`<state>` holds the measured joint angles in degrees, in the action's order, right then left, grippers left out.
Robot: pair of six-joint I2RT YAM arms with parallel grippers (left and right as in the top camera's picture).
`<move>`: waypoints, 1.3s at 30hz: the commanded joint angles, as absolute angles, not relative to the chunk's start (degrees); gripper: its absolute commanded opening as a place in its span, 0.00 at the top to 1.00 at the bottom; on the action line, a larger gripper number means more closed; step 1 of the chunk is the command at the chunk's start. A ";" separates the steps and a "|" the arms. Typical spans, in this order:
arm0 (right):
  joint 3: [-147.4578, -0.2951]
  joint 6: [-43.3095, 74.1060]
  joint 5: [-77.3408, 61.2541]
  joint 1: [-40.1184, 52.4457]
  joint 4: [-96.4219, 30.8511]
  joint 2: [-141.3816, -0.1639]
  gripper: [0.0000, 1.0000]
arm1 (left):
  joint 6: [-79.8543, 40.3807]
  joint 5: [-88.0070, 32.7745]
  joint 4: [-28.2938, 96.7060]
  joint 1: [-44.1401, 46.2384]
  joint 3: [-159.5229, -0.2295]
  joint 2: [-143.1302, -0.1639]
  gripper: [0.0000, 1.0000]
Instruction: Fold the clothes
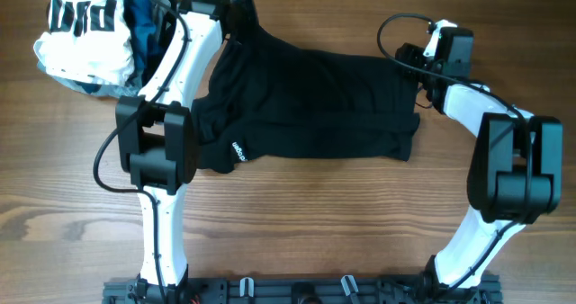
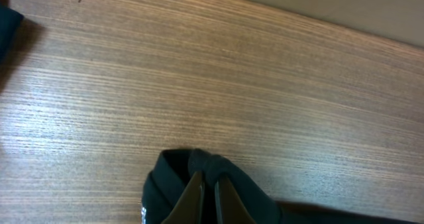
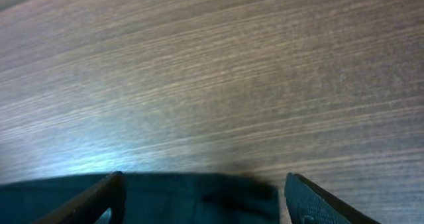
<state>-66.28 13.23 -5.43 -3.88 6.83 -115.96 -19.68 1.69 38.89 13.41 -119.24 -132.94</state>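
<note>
The clothes (image 1: 315,102), a black garment with a small white logo (image 1: 238,150), lie partly folded across the middle of the table. My left gripper (image 1: 236,16) is at the garment's far left corner and is shut on a bunched fold of the black fabric (image 2: 209,164). My right gripper (image 1: 416,70) is at the garment's far right corner; its fingers (image 3: 109,191) stand wide apart over the flat black edge (image 3: 199,197), which lies on the table between them, not pinched.
A white garment with black stripes (image 1: 85,34) and a blue piece (image 1: 144,21) are piled at the far left corner. Bare wooden table (image 1: 315,223) lies in front of the black garment, and the arm bases stand at the near edge.
</note>
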 commanded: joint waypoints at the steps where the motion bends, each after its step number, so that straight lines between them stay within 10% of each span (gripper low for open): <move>1: -67.51 13.76 -3.11 -3.70 8.21 -118.50 0.23 | -20.40 2.70 39.29 13.39 -120.18 -131.35 0.96; 25: -67.51 5.54 15.44 5.08 6.39 -123.24 0.28 | -20.40 4.62 47.88 13.34 -120.11 -131.37 0.96; 28: -67.51 6.13 15.92 5.74 5.69 -123.24 0.38 | -20.40 4.62 47.90 13.34 -120.11 -131.37 0.96; 34: -67.51 7.68 15.92 5.37 4.10 -123.20 0.92 | -20.14 4.64 48.56 13.34 -120.11 -131.37 0.96; 39: -68.75 7.68 15.86 5.19 1.45 -121.54 0.96 | -19.94 5.67 48.23 13.32 -120.11 -131.35 0.96</move>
